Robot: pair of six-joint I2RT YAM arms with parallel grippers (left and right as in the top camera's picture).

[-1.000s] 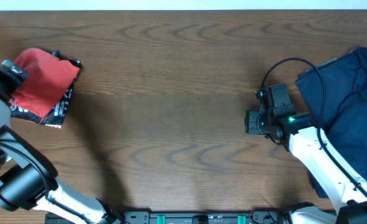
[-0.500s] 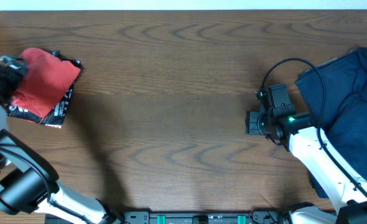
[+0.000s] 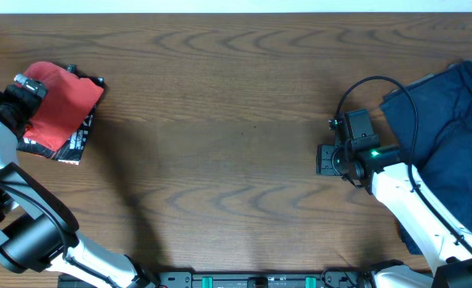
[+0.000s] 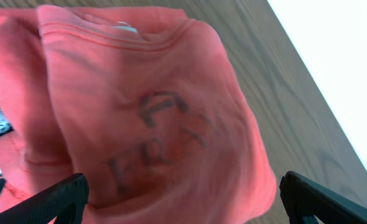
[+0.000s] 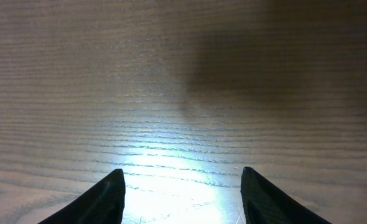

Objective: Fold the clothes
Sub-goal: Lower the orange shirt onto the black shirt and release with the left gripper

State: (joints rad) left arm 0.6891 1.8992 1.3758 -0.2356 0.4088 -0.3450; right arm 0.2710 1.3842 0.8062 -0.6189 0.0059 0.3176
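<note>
A folded coral-red T-shirt [image 3: 60, 108] lies at the far left of the table on top of a black graphic-print tee [image 3: 80, 138]. In the left wrist view the red shirt [image 4: 140, 106] fills the left and middle of the frame, collar up, with faint lettering showing through. My left gripper [image 3: 22, 90] is open over the shirt's left edge, its fingertips [image 4: 183, 199] spread wide either side of the cloth. A crumpled navy-blue garment [image 3: 452, 144] lies at the right edge. My right gripper [image 3: 326, 158] is open and empty just above bare wood [image 5: 182, 186], left of the navy garment.
The wooden table [image 3: 236, 120] stretches between the two piles. A black cable [image 3: 372, 84] loops above the right arm. The table's far edge meets a white strip [image 4: 345, 62] close beyond the red shirt.
My left gripper has shifted slightly right along the red shirt's left edge. The right arm and the clothes have not moved.
</note>
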